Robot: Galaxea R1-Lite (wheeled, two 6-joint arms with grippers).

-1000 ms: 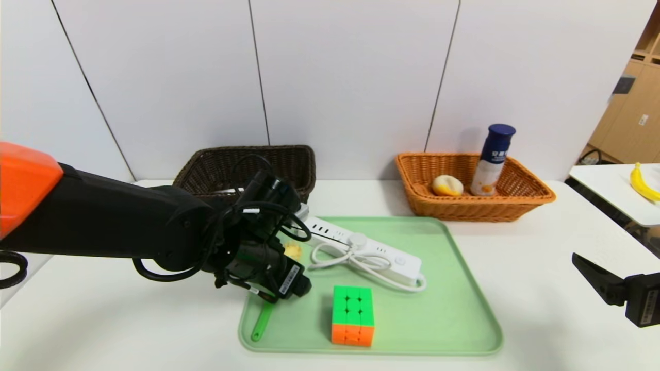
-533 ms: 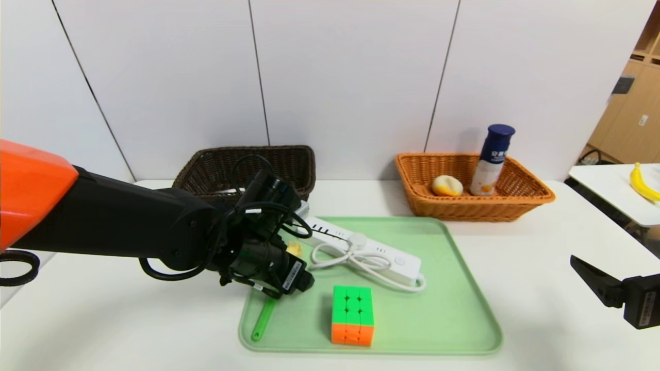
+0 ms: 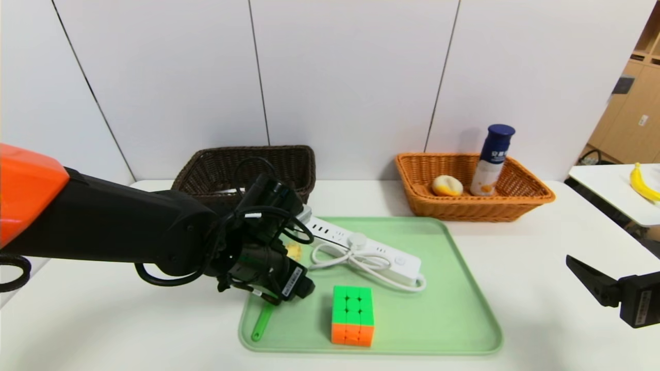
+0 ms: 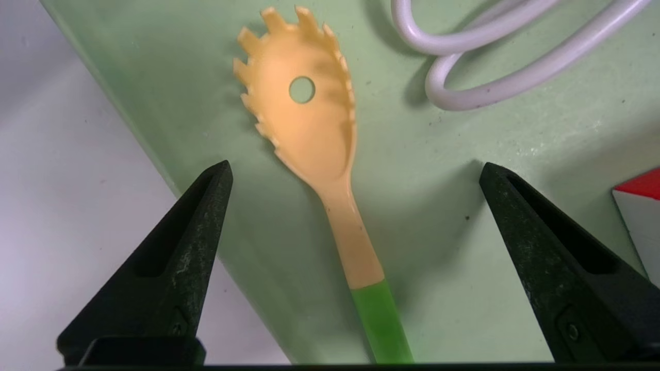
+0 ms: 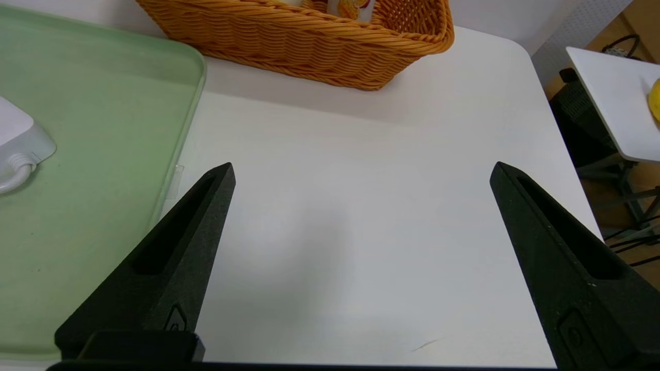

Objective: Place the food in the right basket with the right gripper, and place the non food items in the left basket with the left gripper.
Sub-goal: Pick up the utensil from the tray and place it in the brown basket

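Observation:
A pasta spoon (image 4: 314, 149) with a pale orange head and green handle (image 3: 262, 323) lies at the left edge of the green tray (image 3: 454, 309). My left gripper (image 4: 356, 175) is open and hovers just above the spoon's neck, one finger on each side. A white power strip (image 3: 368, 253) with coiled cord and a colour cube (image 3: 352, 315) also lie on the tray. The dark left basket (image 3: 247, 167) stands behind my left arm. The orange right basket (image 3: 472, 208) holds a bun (image 3: 446, 185) and a blue-capped bottle (image 3: 492, 159). My right gripper (image 5: 361, 175) is open and empty over the bare table, right of the tray.
A side table at the far right carries a banana (image 3: 642, 183). The white table (image 3: 541, 247) runs between the tray and the right gripper. The white wall stands close behind both baskets.
My left gripper has shifted only slightly over the spoon. My right gripper has stayed still.

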